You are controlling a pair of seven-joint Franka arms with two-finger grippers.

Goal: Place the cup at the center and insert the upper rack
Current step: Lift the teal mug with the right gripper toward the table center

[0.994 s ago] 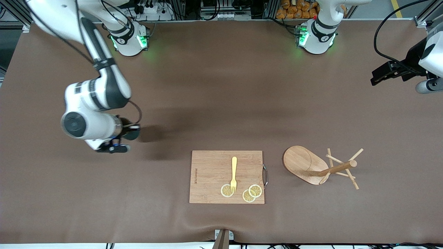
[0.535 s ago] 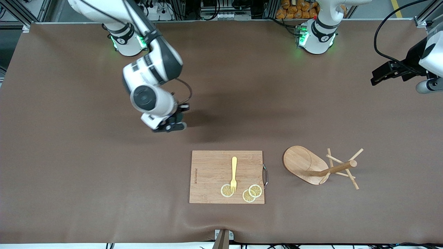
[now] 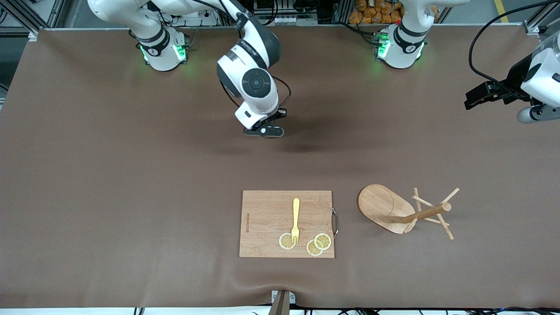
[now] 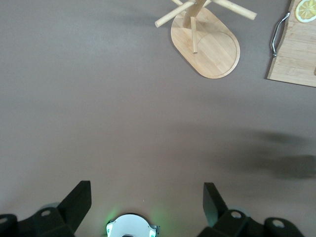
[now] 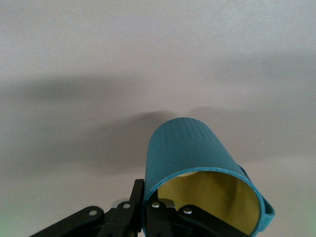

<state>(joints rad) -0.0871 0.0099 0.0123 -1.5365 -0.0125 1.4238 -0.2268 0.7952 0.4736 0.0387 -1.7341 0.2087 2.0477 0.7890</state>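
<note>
The cup (image 5: 197, 163), teal with a yellowish inside, is pinched by its rim in the right gripper (image 3: 267, 127), up in the air over bare brown table (image 3: 131, 183) near the middle (the front view hides the cup under the wrist). The upper rack (image 3: 404, 211) stands nearer the front camera, toward the left arm's end, beside the cutting board (image 3: 267, 214) with its yellow fork (image 3: 295, 219) and lemon slices (image 3: 314, 243). The left gripper (image 4: 145, 205) waits, fingers spread wide, above that end of the table
</note>
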